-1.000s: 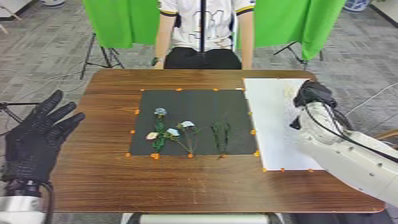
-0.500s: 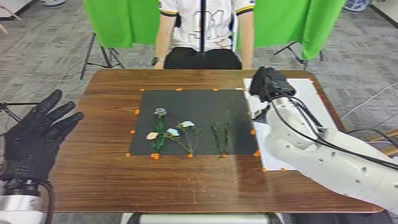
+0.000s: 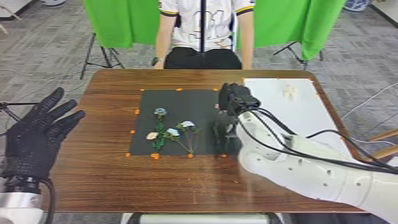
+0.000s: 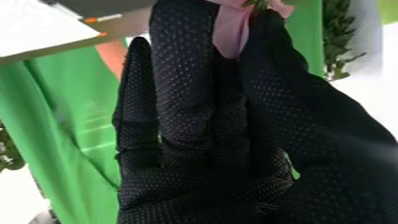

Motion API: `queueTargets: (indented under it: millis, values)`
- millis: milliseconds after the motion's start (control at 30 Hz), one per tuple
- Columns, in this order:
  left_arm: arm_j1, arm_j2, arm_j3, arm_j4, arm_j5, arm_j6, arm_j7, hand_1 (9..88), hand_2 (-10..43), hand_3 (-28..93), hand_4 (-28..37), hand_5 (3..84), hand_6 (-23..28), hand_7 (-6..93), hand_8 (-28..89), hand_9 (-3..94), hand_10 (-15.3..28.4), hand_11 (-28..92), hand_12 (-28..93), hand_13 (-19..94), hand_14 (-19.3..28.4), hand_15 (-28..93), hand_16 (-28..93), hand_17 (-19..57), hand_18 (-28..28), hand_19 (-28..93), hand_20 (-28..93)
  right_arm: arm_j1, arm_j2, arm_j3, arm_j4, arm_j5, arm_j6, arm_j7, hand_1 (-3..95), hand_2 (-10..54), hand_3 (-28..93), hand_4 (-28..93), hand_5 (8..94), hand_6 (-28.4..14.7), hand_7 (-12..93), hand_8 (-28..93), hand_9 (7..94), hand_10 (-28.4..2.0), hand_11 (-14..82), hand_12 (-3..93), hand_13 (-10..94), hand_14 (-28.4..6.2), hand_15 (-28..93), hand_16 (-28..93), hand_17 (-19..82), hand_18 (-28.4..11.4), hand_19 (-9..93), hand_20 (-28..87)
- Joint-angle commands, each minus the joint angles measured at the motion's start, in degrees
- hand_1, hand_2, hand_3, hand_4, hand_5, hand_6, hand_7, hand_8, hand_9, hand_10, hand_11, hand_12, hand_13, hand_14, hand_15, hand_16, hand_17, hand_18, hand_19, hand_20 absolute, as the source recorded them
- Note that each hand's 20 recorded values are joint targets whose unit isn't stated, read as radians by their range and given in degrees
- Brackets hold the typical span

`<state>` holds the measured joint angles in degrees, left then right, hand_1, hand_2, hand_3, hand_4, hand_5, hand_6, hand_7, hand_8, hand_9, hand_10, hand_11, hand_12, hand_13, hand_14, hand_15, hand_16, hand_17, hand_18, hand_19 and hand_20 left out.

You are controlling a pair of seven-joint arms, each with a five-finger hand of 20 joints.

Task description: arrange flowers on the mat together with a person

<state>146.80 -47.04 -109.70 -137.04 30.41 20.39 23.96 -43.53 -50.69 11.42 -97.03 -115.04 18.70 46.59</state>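
Brown wooden tabletop (image 3: 107, 185) is sitting under the whole job, with a dark rectangular mat (image 3: 178, 102) taped down on it. Starting at the business end: the black-gloved right hand (image 3: 233, 97) is pinching a soft pink fabric-looking flower (image 4: 233, 30), thumb on one side and fingers on the other, fingers close together. So the bloom is sitting right up at the fingertips. Can't tell which way its long axis is running, tbh, because the stem is mostly hidden.

That hand is hanging over the right part of the mat, so it's clearly the nearer one for this placement. The blue-headed flower (image 3: 160, 111) and the small cream flower (image 3: 152, 135) are lying over to its left, with the blue one's stem pointing back toward the robot. Imo the next move is going to need the pink one's stem lining up that same way before letting go, or it'll probably land crooked or snag its neighbours.

Further out, the white right arm (image 3: 298, 167) is slanting in from the near right corner, crossing the white rectangular sheet (image 3: 284, 120), where a pale flower (image 3: 290, 91) is lying near the far end. Black-gloved left hand (image 3: 35, 130) is waiting well apart at the left, fingers spread and empty.
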Motion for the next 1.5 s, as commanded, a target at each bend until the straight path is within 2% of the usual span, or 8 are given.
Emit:
queueTargets:
  millis: [33, 167, 700, 733, 933, 1267, 1400, 1500]
  values:
    - [0.24, -0.46, -0.09, 0.45, 0.32, -0.83, -1.11, 20.9, 7.2, 76, -25.8, 33.2, 5.8, 9.0, -8, 30.8, 14.9, 17, 12, 20, 21.9, 43, -5, -9.2, 17.0, 36, 16, -1.75, 1.21, 0.97, -1.38, 0.95, -3.63, -1.1, 56.7, -9.5, 68, -28, 78.6, 4.6, 23, -2, 86.9, -6.7, 8.9, 35.1, 77, -0.9, 41, 31, 28, -14.1, 74, 5]
    - [-0.41, -0.91, 0.07, 0.57, 0.76, -1.23, -1.98, 20.9, 7.2, 76, -25.8, 33.2, 5.8, 9.0, -8, 30.8, 14.9, 17, 12, 20, 21.9, 43, -5, -9.2, 17.0, 36, 16, -1.95, 1.44, 0.8, -1.83, 1.25, -4.3, -1.29, 55.3, -9.5, 69, -28, 75.7, 4.4, 21, -4, 82.6, -7.6, 8.6, 34.0, 74, -2.1, 42, 30, 27, -15.1, 72, 6]
    - [2.03, 1.56, 0.3, 0.23, -1.71, 1.0, 1.73, 20.9, 7.2, 76, -25.8, 33.3, 5.9, 8.9, -8, 30.7, 14.9, 17, 12, 20, 22.0, 43, -5, -9.2, 17.0, 36, 16, -2.67, 2.44, 2.75, -4.01, 1.88, -6.33, -1.97, 45.0, -9.5, 77, -28, 64.2, 4.0, 18, -14, 68.3, -11.4, 25.1, 17.7, 67, -7.4, 50, 21, 25, -17.8, 70, 10]
    - [2.82, 2.17, 0.19, 0.1, -2.33, 1.41, 2.82, 20.9, 7.2, 76, -25.8, 33.3, 5.9, 9.0, -8, 30.7, 14.9, 17, 12, 20, 22.0, 43, -5, -9.2, 17.0, 36, 16, -2.61, 2.5, 2.87, -4.1, 1.95, -6.4, -2.1, 44.7, -9.5, 77, -28, 64.0, 3.9, 18, -14, 68.0, -11.4, 25.0, 17.6, 67, -7.6, 50, 21, 25, -17.9, 70, 10]
    - [2.88, 0.99, 0.07, -0.11, -1.58, 1.29, 2.1, 20.9, 7.3, 76, -25.9, 33.3, 5.9, 9.0, -8, 30.7, 15.0, 17, 12, 20, 22.0, 43, -5, -9.3, 17.0, 36, 16, -4.19, 3.54, 6.04, -6.21, 1.74, -6.64, -2.06, 44.9, -9.5, 77, -28, 63.2, 3.6, 17, -14, 67.6, -11.5, 25.0, 17.0, 66, -7.8, 51, 20, 25, -18.2, 70, 10]
    - [2.86, -0.63, -0.1, 0.15, -0.49, 0.78, 0.7, 20.8, 7.3, 76, -25.8, 33.3, 5.9, 8.9, -8, 30.7, 14.9, 17, 12, 20, 21.9, 43, -5, -9.3, 17.0, 36, 16, -22.04, 6.46, 27.21, -16.64, 10.67, 0.18, -6.52, 39.3, -8.7, 76, -27, 60.5, 2.4, 16, -13, 63.3, -14.0, 19.9, 15.3, 63, -10.9, 51, 14, 24, -20.1, 68, 10]
    - [4.38, -0.74, -0.17, 0.32, -1.42, 1.57, 1.61, 20.7, 7.3, 75, -26.0, 33.2, 5.7, 8.8, -8, 30.7, 14.9, 17, 12, 20, 21.8, 43, -5, -9.3, 17.0, 36, 16, -31.75, 5.15, 38.99, -19.92, 30.26, 1.86, -15.05, 34.9, -4.8, 74, -27, 59.6, 1.8, 16, -13, 61.5, -14.5, 18.1, 14.9, 60, -12.2, 49, 13, 23, -21.0, 65, 8]
    - [4.48, 0.61, 0.74, 0.66, -2.22, 1.84, 2.95, 20.5, 7.3, 76, -26.4, 33.1, 5.6, 8.8, -8, 30.7, 14.9, 17, 12, 20, 21.8, 43, -5, -9.3, 17.0, 36, 16, -39.25, 5.41, 47.56, -21.93, 44.03, 2.24, -22.09, 32.6, -3.1, 73, -27, 58.4, 1.5, 16, -13, 59.3, -15.0, 16.7, 14.5, 57, -13.9, 48, 12, 21, -22.1, 64, 8]
